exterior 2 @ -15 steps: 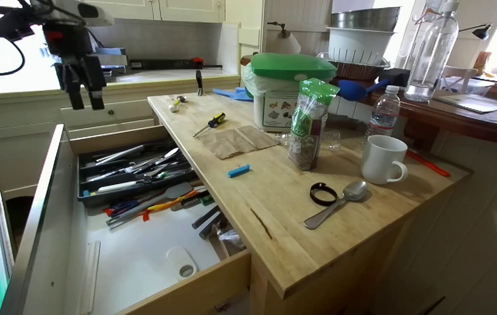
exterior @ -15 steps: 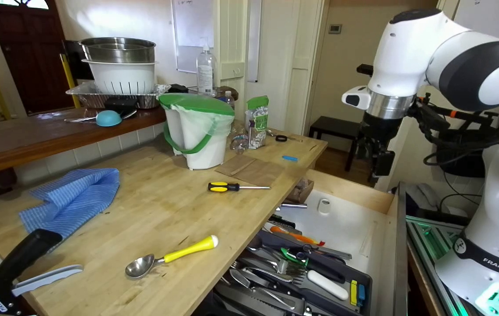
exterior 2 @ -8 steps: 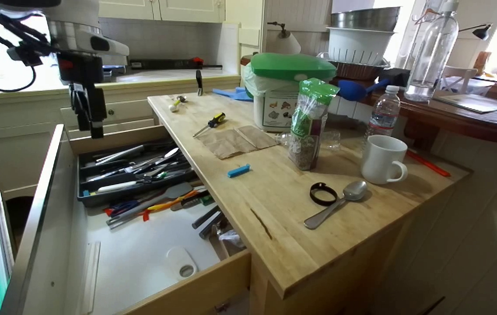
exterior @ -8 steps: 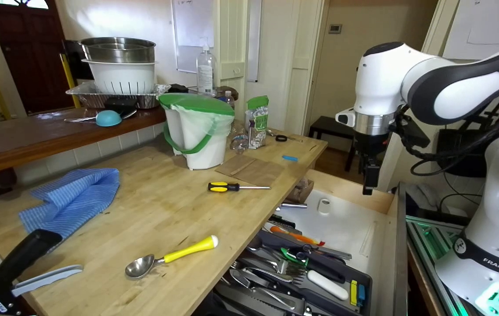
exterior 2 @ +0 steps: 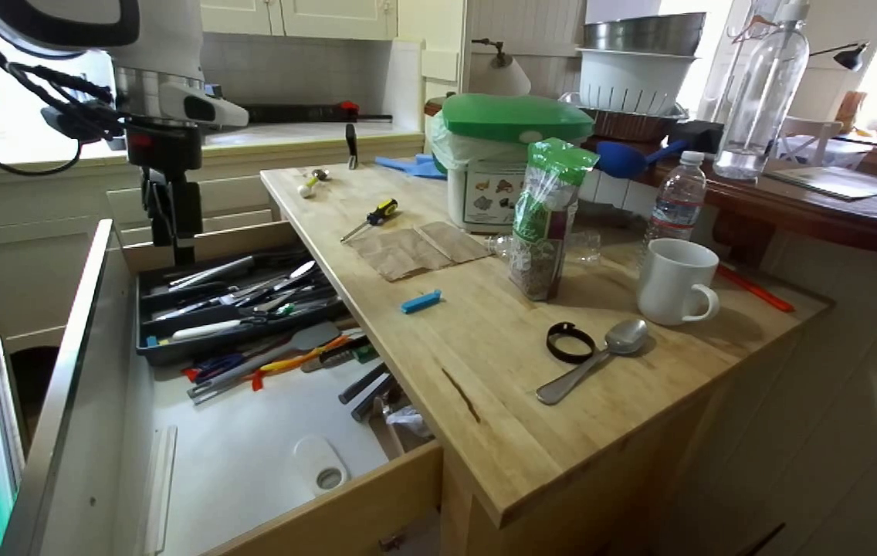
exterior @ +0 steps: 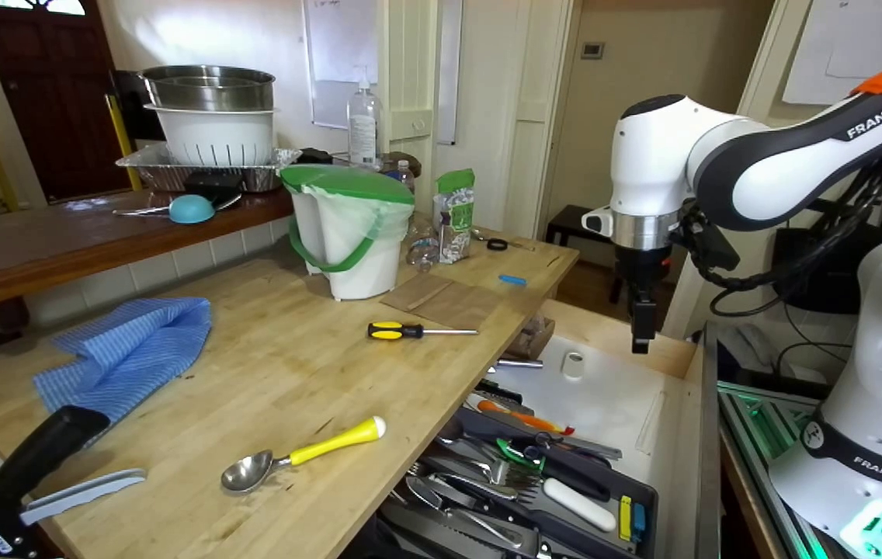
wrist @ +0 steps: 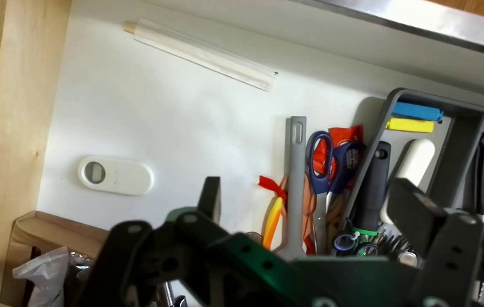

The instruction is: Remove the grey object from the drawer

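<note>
- Target, we judge: long-handled grey plastic-looking spatula (wrist: 297, 170), in pale-wood drawer (exterior 2: 377, 498).
- Long axis: roughly square to the drawer-side edge of light-wood counter (exterior 2: 469, 340).
- Black gripper (wrist: 314, 200): above, jaws spread wide, empty, spatula between them in wrist view.

On a wooden countertop (exterior: 278, 369), a blue cloth (exterior: 138, 345) is seen at the left of the frame in an exterior view. A yellow-handled scoop (exterior: 305, 456) is laid at lower left of centre, a yellow-and-black screwdriver (exterior: 414, 331) near the middle. At upper left, a metal bowl (exterior: 212, 99) is stacked on a white colander (exterior: 212, 138). In an exterior view, a white mug (exterior 2: 670, 282) is placed at the right; to its lower left, a spoon (exterior 2: 593, 364) is set just beside a black ring (exterior 2: 571, 357).
</note>
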